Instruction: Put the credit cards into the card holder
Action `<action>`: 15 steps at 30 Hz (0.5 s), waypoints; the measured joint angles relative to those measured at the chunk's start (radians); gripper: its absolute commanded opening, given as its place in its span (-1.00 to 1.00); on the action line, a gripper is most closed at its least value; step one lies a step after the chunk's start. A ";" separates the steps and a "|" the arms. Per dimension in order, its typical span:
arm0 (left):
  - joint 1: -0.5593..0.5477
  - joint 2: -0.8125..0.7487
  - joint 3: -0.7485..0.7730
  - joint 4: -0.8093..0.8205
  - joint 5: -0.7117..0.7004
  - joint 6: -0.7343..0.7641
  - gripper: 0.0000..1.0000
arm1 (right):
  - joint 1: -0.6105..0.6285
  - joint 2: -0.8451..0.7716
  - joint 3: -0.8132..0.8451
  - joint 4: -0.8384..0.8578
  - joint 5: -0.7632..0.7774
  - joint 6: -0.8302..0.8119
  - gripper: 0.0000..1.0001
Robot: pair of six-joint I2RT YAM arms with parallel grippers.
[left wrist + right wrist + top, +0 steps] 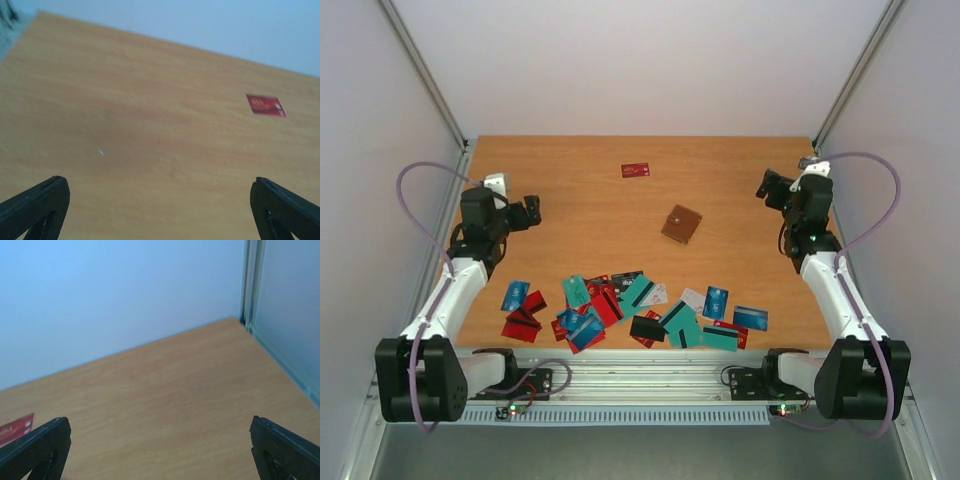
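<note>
Several credit cards (638,308) in teal, red, blue, black and white lie scattered along the near edge of the wooden table. One red card (635,170) (265,105) (16,428) lies alone towards the back. The brown card holder (680,224) lies folded near the table's middle, right of centre. My left gripper (531,210) (159,207) hovers over the left side of the table, open and empty. Over the right side, my right gripper (767,186) (160,450) is open too, with only bare wood between its fingers.
White walls with metal corner posts (425,75) (251,282) close in the table at the back and sides. A metal rail (630,385) with the arm bases runs along the near edge, just below the scattered cards.
</note>
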 measured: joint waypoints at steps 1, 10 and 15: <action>0.000 -0.002 0.009 -0.042 0.025 -0.014 0.99 | 0.000 0.009 0.043 -0.070 -0.010 0.026 0.97; -0.074 0.121 0.168 -0.350 0.289 -0.144 0.99 | 0.038 0.281 0.300 -0.640 -0.272 0.303 0.68; -0.234 0.213 0.249 -0.470 0.324 -0.195 0.90 | 0.166 0.350 0.315 -0.758 -0.378 0.417 0.63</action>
